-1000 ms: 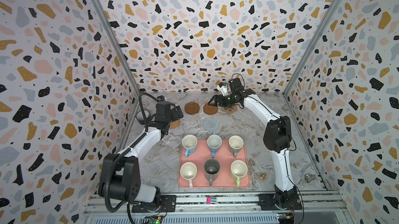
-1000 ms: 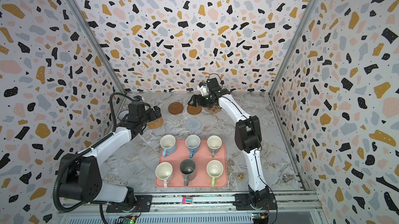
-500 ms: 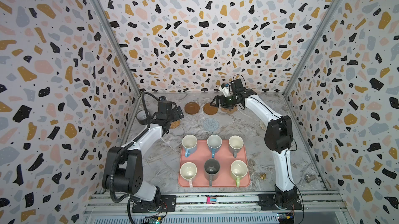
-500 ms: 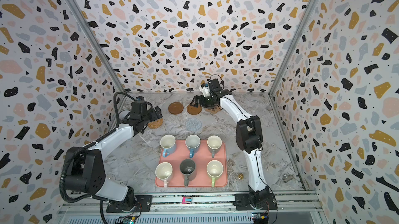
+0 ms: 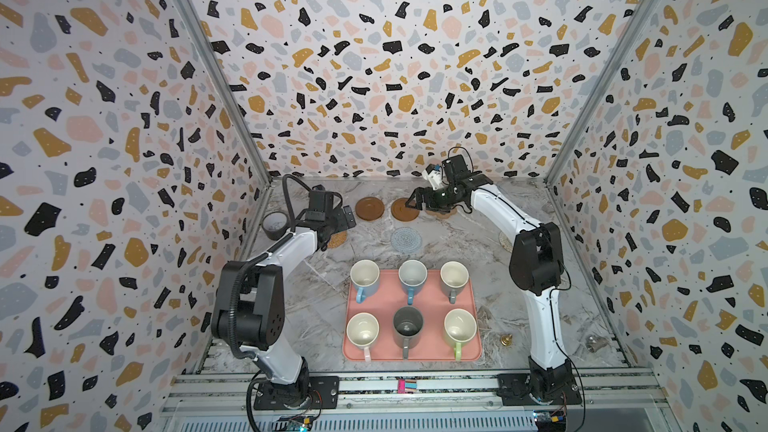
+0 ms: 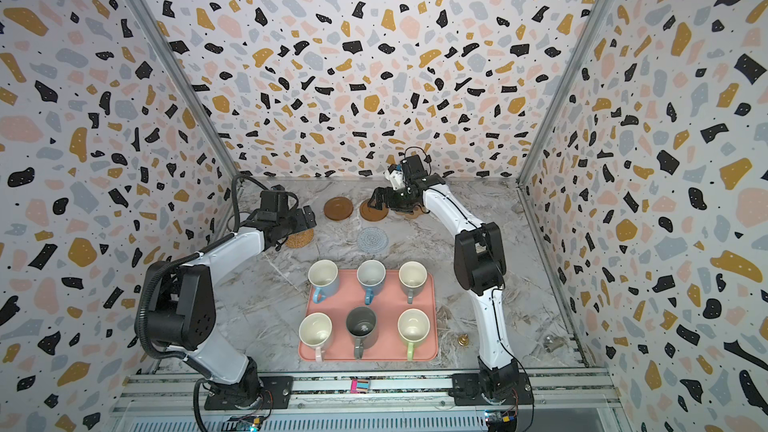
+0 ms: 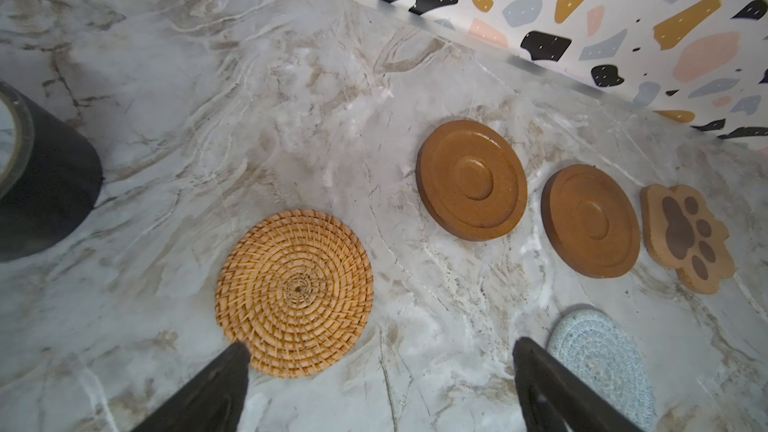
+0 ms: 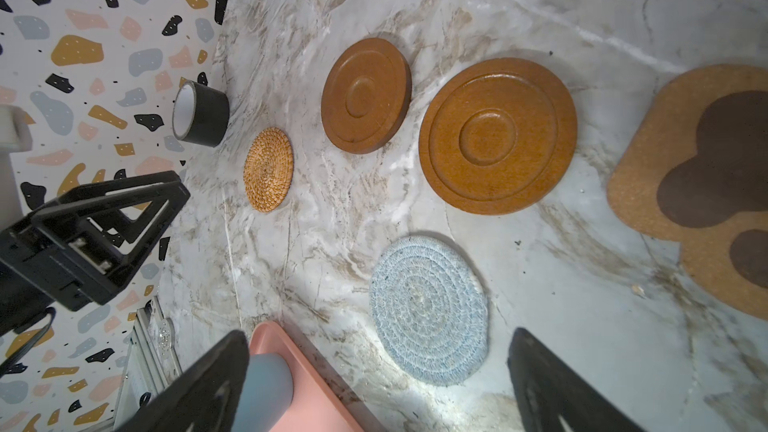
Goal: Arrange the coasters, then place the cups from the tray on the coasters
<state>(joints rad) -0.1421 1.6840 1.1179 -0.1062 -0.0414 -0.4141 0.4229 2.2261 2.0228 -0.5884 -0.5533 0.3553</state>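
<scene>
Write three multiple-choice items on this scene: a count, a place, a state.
1. How many mugs stand on the salmon-pink tray? A four; B five; C six.
2. Where does the pale blue coaster lie? A on the tray; B between the tray and the brown wooden discs; C under a mug.
3. How is the left end effector? A open and empty; B shut on a mug; C shut on the rattan coaster.
1 C: two rows of three. 2 B: both top views show it there. 3 A: spread wide, nothing between.
</scene>
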